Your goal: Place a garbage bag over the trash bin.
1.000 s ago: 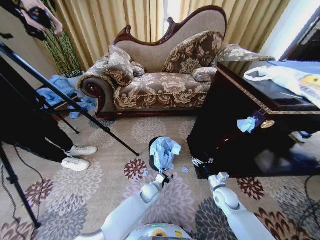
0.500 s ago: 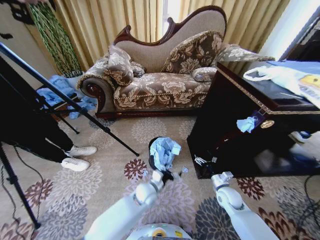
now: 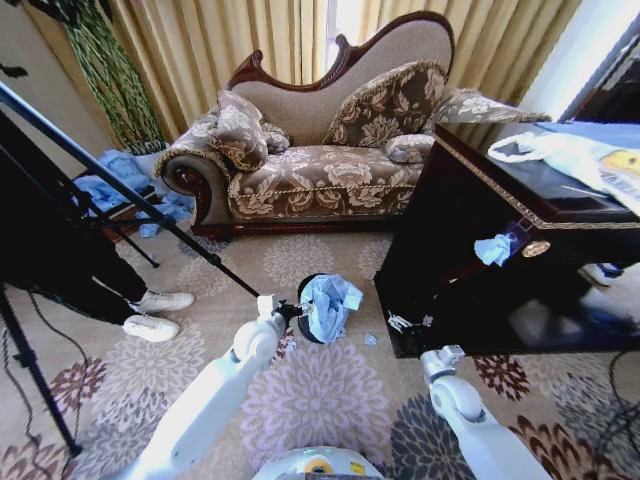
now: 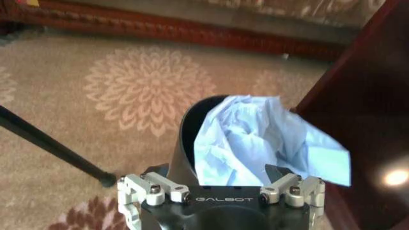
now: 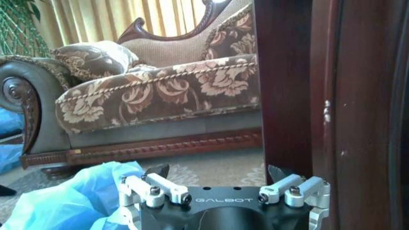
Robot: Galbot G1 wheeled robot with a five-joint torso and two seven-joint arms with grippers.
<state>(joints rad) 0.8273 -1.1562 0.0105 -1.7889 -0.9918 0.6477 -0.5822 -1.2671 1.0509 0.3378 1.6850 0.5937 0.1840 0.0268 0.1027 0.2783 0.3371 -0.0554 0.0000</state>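
The black trash bin [image 3: 304,322] stands on the patterned carpet in front of the sofa. The pale-blue garbage bag [image 3: 330,303] is crumpled in its mouth and spills over the rim toward the cabinet. My left gripper [image 3: 291,312] is at the bin's left side, level with the rim. In the left wrist view it is open [image 4: 217,173], with the bin's wall [image 4: 184,143] and the bag [image 4: 255,143] just beyond its fingers. My right gripper [image 3: 401,323] hangs low by the cabinet's corner. It is open [image 5: 217,173] and holds nothing, and the bag [image 5: 64,203] lies off to its side.
A dark wooden cabinet [image 3: 480,270] stands close on the bin's right, with a white plastic bag [image 3: 570,155] on top. Behind the bin is the sofa [image 3: 320,170]. A tripod leg [image 3: 150,215] slants across the carpet at left, near a person's white shoes [image 3: 155,315]. Small scraps [image 3: 369,339] lie beside the bin.
My left arm has swung from the bin's near side round to its left side and reached farther forward. The right arm has barely moved. The bag still sits bunched in the bin.
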